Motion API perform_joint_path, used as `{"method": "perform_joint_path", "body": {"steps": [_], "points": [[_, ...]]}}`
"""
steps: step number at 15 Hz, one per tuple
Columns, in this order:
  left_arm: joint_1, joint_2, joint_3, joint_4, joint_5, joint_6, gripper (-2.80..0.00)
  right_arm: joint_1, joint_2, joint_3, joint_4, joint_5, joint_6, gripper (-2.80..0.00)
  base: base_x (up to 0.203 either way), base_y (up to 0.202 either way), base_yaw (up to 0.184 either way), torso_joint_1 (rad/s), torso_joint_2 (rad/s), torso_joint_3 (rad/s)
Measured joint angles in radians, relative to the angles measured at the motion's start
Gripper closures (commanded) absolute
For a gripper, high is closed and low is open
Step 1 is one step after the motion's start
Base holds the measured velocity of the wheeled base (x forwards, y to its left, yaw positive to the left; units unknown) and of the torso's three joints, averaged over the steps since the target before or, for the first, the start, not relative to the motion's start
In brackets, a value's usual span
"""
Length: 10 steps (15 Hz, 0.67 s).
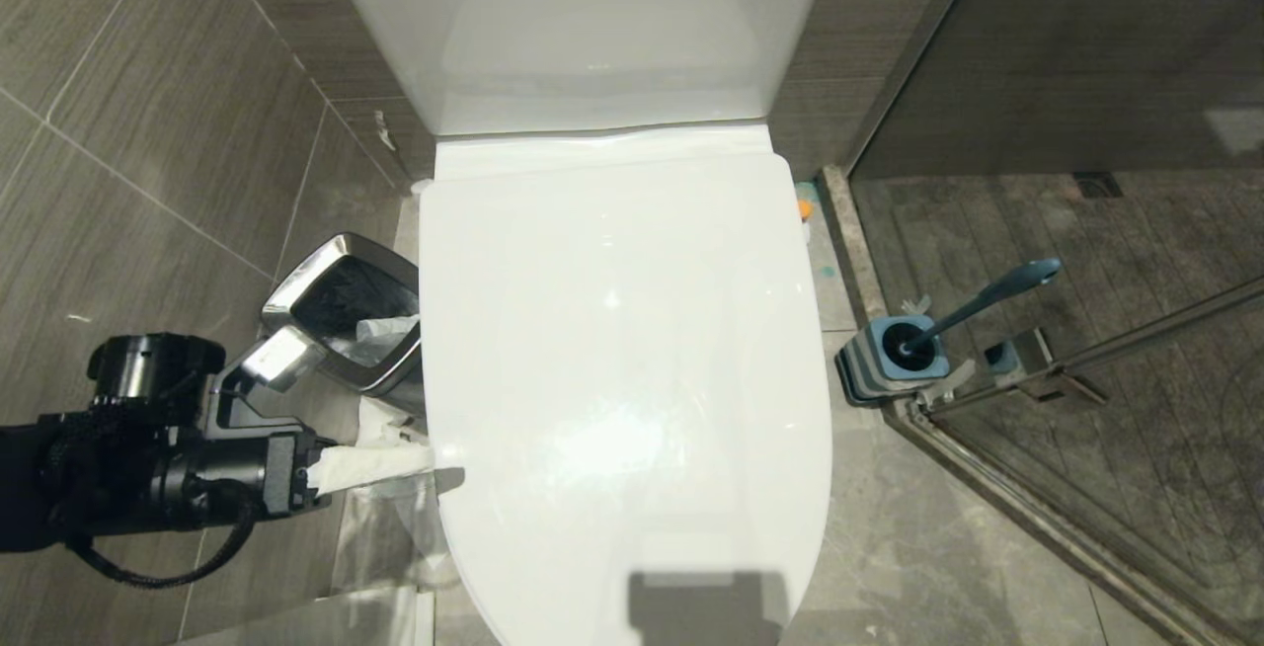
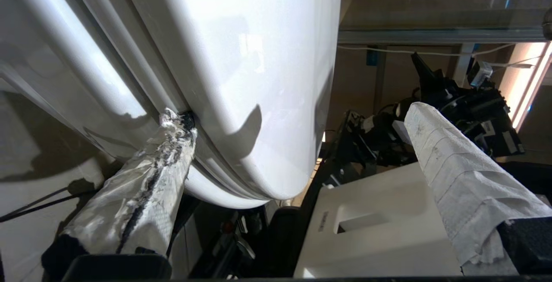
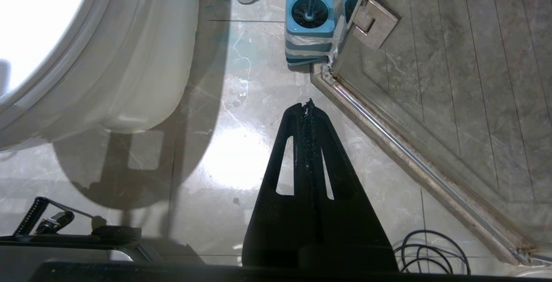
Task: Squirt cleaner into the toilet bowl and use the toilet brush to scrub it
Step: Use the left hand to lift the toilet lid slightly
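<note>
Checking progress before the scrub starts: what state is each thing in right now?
Toilet lid: closed.
Toilet brush: standing in its holder, untouched.
Trash bin: open, liner inside.
Left hand: open, one wrapped finger at the lid's edge.
Right hand: shut, empty.

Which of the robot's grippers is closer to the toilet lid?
Left. The left gripper is open with a wrapped fingertip at the toilet lid's side edge. The right gripper is shut, hanging over the floor beside the bowl.
</note>
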Motion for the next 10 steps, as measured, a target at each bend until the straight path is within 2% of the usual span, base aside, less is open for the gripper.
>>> {"method": "perform_joint_path", "body": {"steps": [10], "points": [[-0.004, 0.059, -0.021, -0.052, 0.025, 0.002, -2.80, 0.000, 0.000, 0.000, 0.000, -0.001, -0.001, 0.00, 0.000, 0.000, 0.000, 0.000, 0.00, 0.000]]}}
